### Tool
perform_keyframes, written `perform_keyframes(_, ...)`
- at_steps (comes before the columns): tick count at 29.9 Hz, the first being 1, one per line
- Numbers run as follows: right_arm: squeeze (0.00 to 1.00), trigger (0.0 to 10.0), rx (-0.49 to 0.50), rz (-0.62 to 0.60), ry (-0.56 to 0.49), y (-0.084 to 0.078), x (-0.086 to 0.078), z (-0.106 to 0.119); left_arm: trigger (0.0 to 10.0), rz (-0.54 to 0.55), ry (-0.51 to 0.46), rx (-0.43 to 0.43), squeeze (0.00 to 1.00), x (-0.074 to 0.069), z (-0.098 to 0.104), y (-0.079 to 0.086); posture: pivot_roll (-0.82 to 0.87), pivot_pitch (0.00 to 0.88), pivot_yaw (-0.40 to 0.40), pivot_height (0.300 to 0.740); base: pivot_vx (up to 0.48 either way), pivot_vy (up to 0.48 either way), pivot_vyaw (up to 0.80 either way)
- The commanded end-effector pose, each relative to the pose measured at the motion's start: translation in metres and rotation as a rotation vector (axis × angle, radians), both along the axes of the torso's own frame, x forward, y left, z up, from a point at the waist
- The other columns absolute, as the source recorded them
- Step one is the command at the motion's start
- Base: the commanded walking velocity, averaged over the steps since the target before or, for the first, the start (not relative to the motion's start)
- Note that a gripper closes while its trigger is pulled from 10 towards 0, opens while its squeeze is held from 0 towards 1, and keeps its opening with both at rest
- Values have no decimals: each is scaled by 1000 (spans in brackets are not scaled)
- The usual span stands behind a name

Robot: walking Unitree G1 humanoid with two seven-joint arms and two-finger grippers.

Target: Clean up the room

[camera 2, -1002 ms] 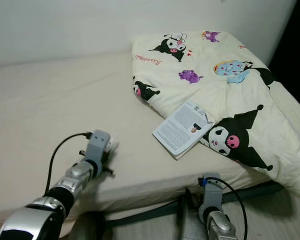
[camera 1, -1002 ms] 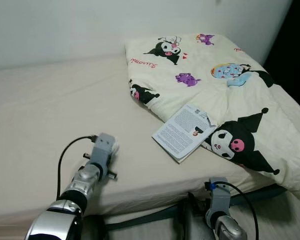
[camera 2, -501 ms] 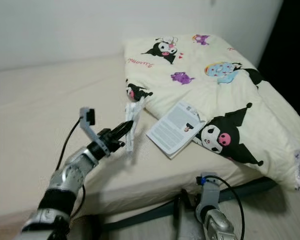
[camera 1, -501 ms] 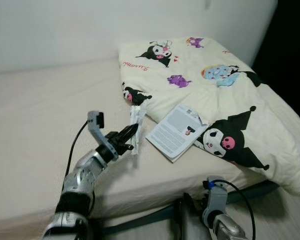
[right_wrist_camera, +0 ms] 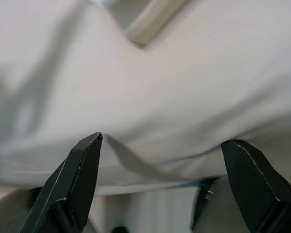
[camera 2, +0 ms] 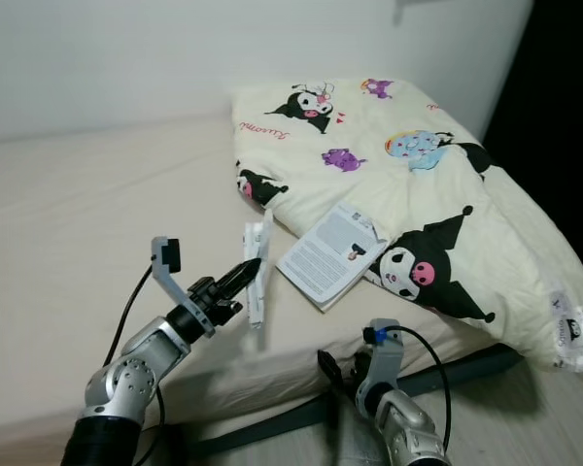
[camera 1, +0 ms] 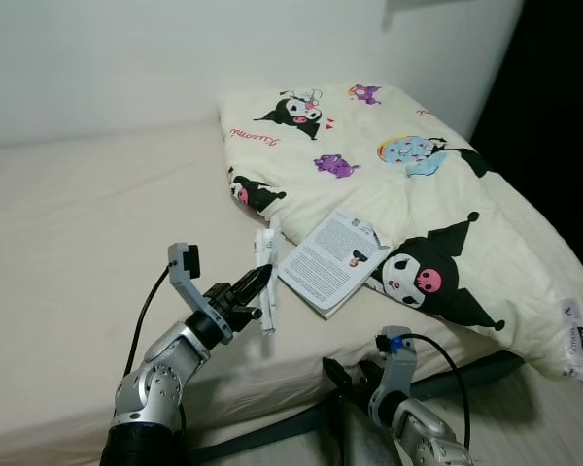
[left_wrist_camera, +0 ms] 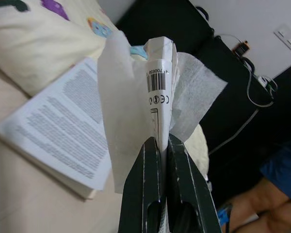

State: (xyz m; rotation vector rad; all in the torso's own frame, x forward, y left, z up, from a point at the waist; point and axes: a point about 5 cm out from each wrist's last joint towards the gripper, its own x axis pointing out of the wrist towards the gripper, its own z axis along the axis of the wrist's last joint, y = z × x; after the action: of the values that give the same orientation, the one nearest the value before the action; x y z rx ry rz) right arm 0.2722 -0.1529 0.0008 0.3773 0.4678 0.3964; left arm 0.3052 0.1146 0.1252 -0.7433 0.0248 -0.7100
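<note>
A white packet (camera 1: 266,275) with a barcode and a flap of thin white tissue is held upright above the cream bed (camera 1: 68,243), pinched between the pressed-together black fingers (left_wrist_camera: 144,191) of the left gripper (camera 1: 263,278). The packet is raised clear of the sheet, just beside an open booklet (camera 1: 330,260) that is laid on the sheet against the edge of a folded cream quilt (camera 1: 398,194) printed with cartoon characters. The quilt is spread over the bed's right half, up to the white wall (camera 1: 175,58). The right gripper (right_wrist_camera: 165,184) is held low at the foot of the bed, its fingers spread wide apart and nothing between them, pointed at the side of the mattress. In the left wrist view, a person's bare legs (left_wrist_camera: 262,211) are seen beyond the bed.
</note>
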Motion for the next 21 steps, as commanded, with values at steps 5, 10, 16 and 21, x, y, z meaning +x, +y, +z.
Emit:
perform_keyframes(5, 0, 10000, 128, 265, -157, 32, 7, 35, 10000, -15, 15, 15, 0, -5, 1, -5, -106, 26, -16, 605, -288, 0, 0)
perform_keyframes(10, 0, 10000, 236, 294, -223, 31, 7, 53, 10000, -3, 29, 11, 0, -5, -1, -6, -112, 21, -13, 630, 0, 0, 0)
perform_keyframes(16, 0, 10000, 226, 267, -234, 26, 12, 58, 10000, 19, 46, 40, 0, 0, -1, -6, -114, 15, -17, 650, -96, 0, 0)
perform_keyframes(21, 0, 10000, 184, 220, -202, 21, 15, 54, 10000, 80, 74, 25, 0, 5, -3, -2, -108, 11, -22, 675, -183, 0, 0)
